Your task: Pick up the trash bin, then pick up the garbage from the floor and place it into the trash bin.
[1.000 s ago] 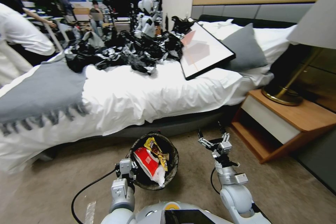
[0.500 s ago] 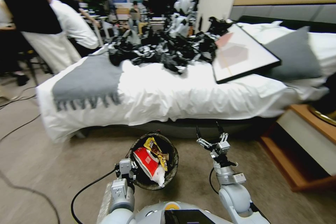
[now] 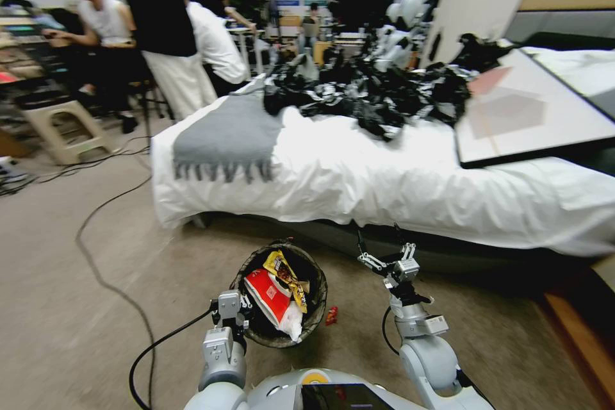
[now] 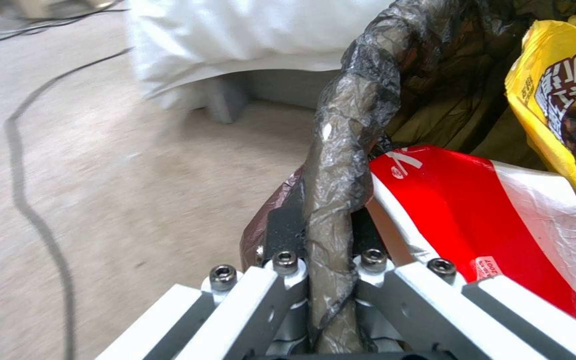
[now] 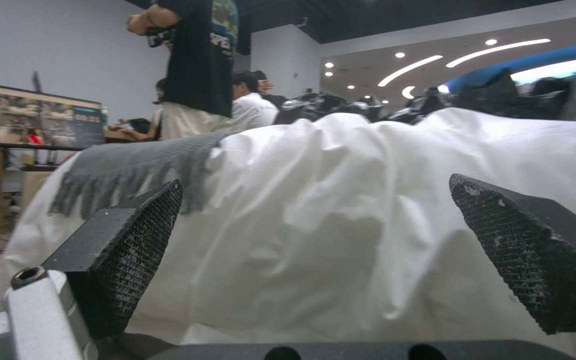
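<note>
The left pincer (image 3: pixel 238 312) clamps the bin (image 3: pixel 280 295) rim, holding it off the floor (image 3: pixel 96 307). The right pincer (image 3: pixel 383 245) hangs wide open, empty. Risk: liner slips; a red scrap (image 3: pixel 331 315) lies beside the bin.

Silver-grey arms with white link bars and socket-head screws. Black cable loops from left arm. Right tool (image 3: pixel 383 245): black mesh-textured pads (image 5: pixel 135 245). Left tool (image 3: pixel 238 315): silver housing.

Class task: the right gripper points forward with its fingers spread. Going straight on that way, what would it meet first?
Most likely the white duvet hanging off the bed's side; the open right gripper faces it, nothing between, though depth is uncertain.
</note>
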